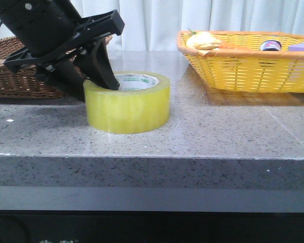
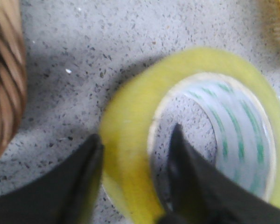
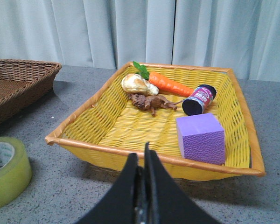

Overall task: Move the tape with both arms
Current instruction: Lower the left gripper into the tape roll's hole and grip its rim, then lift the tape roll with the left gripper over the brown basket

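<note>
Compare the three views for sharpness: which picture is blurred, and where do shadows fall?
Left wrist view: soft throughout, the tape and brown basket smeared, a shadow on the counter beside the roll. Front view: sharp; shadow under the yellow basket. Right wrist view: mostly crisp, the right end effector near the lens.
</note>
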`<state>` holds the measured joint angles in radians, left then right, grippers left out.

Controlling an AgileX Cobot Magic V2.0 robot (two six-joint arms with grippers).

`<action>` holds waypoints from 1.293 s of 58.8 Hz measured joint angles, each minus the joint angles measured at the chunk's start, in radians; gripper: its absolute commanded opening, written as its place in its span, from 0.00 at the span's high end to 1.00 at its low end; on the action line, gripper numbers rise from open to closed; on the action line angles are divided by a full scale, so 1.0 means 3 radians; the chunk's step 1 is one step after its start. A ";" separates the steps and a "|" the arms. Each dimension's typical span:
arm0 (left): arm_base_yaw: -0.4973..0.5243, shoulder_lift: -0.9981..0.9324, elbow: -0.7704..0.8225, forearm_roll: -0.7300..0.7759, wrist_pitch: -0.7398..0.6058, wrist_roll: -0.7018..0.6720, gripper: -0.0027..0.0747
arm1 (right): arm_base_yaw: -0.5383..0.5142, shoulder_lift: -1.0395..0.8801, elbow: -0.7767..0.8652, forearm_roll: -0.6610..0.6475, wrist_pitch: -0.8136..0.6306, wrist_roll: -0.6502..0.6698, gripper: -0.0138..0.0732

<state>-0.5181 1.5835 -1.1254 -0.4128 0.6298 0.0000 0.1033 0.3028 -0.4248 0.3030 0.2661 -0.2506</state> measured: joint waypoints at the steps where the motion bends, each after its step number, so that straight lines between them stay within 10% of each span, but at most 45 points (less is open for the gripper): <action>1: 0.0000 0.0000 0.0000 0.0000 0.0000 0.0000 0.75 | 0.0000 0.0000 0.0000 0.0000 0.0000 0.0000 0.98; 76: -0.0156 -0.0204 -0.0661 0.0212 0.0293 0.0000 0.75 | 0.0000 0.0000 0.0000 0.0005 0.0000 0.0000 0.98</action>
<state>-0.5647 1.5223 -1.3237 -0.3493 0.7177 0.0000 0.1033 0.3028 -0.4248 0.3045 0.2661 -0.2506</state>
